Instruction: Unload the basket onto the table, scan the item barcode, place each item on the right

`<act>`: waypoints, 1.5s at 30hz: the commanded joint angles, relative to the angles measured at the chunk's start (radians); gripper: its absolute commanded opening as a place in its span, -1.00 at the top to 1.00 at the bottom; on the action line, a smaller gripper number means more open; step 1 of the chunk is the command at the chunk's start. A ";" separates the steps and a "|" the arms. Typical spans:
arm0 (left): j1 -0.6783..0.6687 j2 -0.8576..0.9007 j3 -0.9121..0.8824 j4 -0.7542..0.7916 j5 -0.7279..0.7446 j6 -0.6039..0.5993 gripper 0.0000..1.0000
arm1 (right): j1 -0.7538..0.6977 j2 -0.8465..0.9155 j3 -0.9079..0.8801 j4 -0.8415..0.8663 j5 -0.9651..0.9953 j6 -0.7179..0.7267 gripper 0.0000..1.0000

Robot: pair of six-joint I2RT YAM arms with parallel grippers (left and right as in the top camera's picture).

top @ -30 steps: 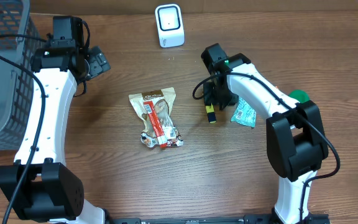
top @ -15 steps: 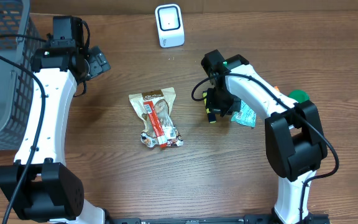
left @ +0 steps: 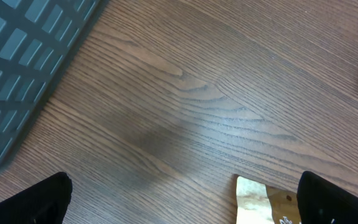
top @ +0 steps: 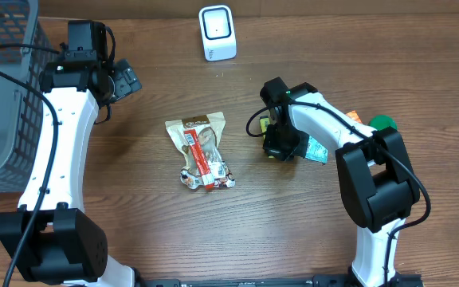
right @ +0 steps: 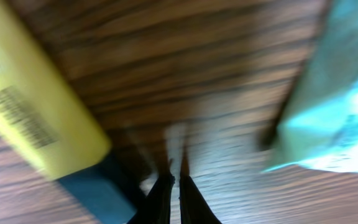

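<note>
The right claw (right: pixel 173 186) was shut tight, its two tips pressed together down at the table (right: pixel 185 74). Nothing showed between the tips, so I think it held nothing.

Just beside the claw, on the left side in its own camera, lay the yellow thing (right: pixel 36 112). I could not tell if they touched. The yellow thing was long, and it ran on a slant past the tips, not between them. Its barcode (right: pixel 20 115) faced up. On the claw's other side lay a blue-green packet (right: pixel 328 106).

To grab the yellow thing, the claw would likely need to open and shift over toward it.

The white scanner (top: pixel 217 32) stood well ahead of the claw and off to its left. A snack bag (top: pixel 202 151) lay further left. The left claw (top: pixel 124 80) was wide open, empty and well apart, so the right arm was the nearer one.
</note>
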State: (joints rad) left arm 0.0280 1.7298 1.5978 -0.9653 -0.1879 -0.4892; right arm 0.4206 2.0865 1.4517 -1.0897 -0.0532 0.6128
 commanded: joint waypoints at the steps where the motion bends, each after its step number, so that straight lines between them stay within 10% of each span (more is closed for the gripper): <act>1: 0.004 -0.009 0.006 0.001 -0.002 0.021 -1.00 | 0.006 0.003 -0.005 0.044 -0.252 0.014 0.85; 18: 0.004 -0.009 0.006 0.001 -0.002 0.021 -1.00 | 0.031 0.003 -0.001 0.395 -0.341 -0.135 0.63; 45: 0.004 -0.009 0.006 0.001 -0.002 0.022 -1.00 | -0.171 0.003 0.015 0.411 -0.190 -0.221 0.49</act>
State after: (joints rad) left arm 0.0280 1.7298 1.5978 -0.9653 -0.1879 -0.4892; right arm 0.2432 2.0880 1.4818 -0.6731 -0.2546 0.3985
